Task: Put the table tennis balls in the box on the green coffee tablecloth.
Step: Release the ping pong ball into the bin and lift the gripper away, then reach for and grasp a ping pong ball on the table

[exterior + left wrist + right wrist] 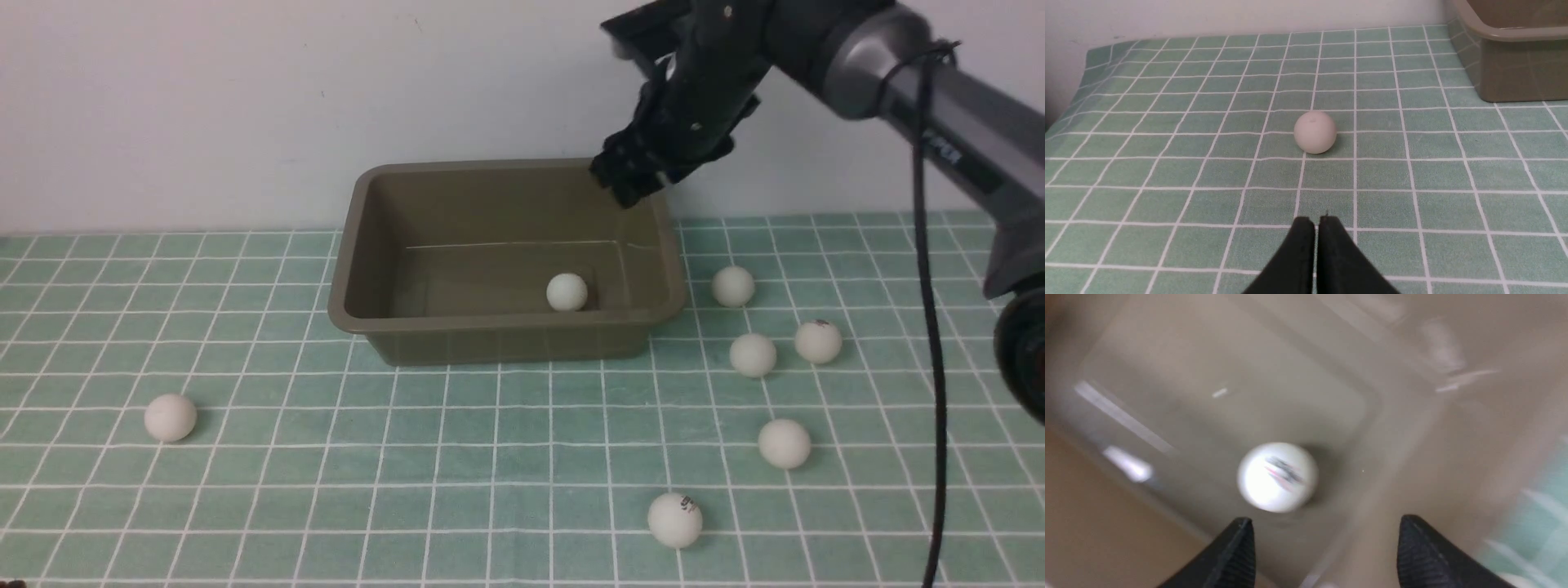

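The olive-brown box stands at the back middle of the green coffee tablecloth. One table tennis ball lies on its floor near the front right. My right gripper hangs over the box's back right corner, open, with nothing between its fingers. In the blurred right wrist view the printed ball lies on the box floor, beyond the open right gripper. Several balls lie on the cloth right of the box, the nearest one close to its wall. One ball lies alone at the left. My left gripper is shut and empty, short of that ball.
A pale wall runs close behind the box. A black cable hangs down along my right arm at the right edge. In the left wrist view the cloth's edge falls away on one side, and a corner of the box shows.
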`<control>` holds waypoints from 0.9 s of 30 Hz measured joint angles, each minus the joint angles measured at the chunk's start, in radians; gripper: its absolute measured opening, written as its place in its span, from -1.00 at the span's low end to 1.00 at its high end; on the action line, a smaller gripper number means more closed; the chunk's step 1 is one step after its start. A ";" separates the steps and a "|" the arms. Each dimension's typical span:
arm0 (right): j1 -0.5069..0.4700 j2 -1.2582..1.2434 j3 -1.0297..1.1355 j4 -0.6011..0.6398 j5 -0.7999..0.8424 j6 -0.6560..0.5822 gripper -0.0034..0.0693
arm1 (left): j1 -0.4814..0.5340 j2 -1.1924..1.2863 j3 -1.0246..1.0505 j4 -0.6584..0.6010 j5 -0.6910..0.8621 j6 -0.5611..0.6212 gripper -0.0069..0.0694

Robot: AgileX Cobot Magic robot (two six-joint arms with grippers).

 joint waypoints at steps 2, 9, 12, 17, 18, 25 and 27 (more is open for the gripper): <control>-0.030 -0.025 0.007 -0.065 0.001 0.048 0.27 | 0.000 0.000 0.000 0.000 0.000 0.000 -0.83; -0.118 -0.031 0.102 -0.089 0.002 0.092 0.28 | 0.000 0.000 0.000 0.000 0.000 0.000 -0.83; -0.138 -0.018 0.139 -0.075 0.004 0.097 0.28 | 0.000 0.000 0.000 0.000 0.000 0.000 -0.83; -0.154 0.021 0.145 -0.005 0.003 0.082 0.28 | 0.000 0.000 0.000 0.000 0.000 0.000 -0.83; -0.155 0.024 0.145 0.001 0.003 0.081 0.28 | 0.000 0.000 0.000 0.000 0.000 0.000 -0.83; -0.155 0.106 0.147 0.031 0.001 0.078 0.28 | 0.000 0.000 0.000 0.000 0.000 0.000 -0.83; -0.155 0.116 0.147 0.031 0.001 0.077 0.28 | 0.000 0.000 0.000 0.000 0.000 0.000 -0.83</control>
